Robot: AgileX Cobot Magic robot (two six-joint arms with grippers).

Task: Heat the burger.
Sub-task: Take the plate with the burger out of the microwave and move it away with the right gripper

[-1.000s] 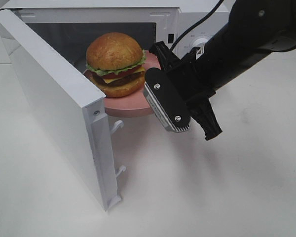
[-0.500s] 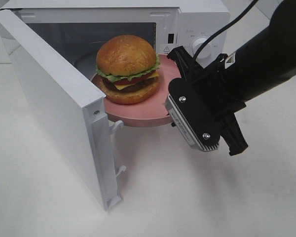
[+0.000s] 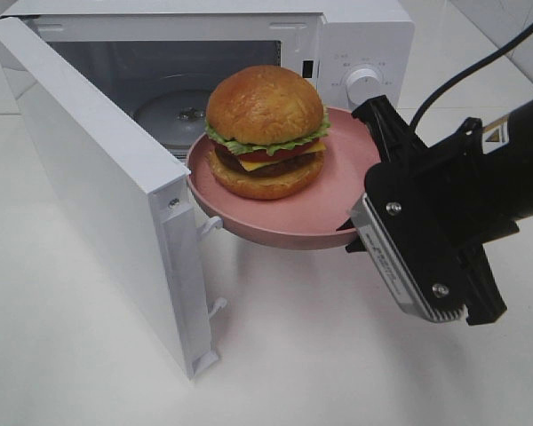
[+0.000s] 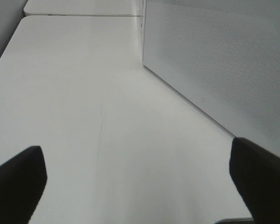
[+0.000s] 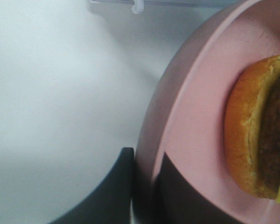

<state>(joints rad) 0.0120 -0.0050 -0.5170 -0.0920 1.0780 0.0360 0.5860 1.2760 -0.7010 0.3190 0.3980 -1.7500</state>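
Observation:
The burger (image 3: 266,129), a golden bun with lettuce, tomato, cheese and patty, sits on a round pink plate (image 3: 284,222). The plate hangs level in the air just in front of the open microwave (image 3: 355,35), outside its cavity. My right gripper (image 3: 355,234) is shut on the plate's right rim. In the right wrist view its dark fingers (image 5: 116,186) pinch the plate's rim (image 5: 196,116), and the burger (image 5: 256,140) shows at the frame's edge. My left gripper (image 4: 137,172) is open over bare table, its fingertips far apart with nothing between them.
The microwave door (image 3: 107,195) stands swung wide open on the left, with its latch hooks facing the plate. A grey turntable (image 3: 182,111) lies bare inside the cavity. The control knob (image 3: 362,84) is behind the plate. A white microwave panel (image 4: 224,60) stands beside my left gripper.
My right gripper has carried the plate and burger out of the microwave cavity, rightward and toward the front. The turntable is now uncovered.

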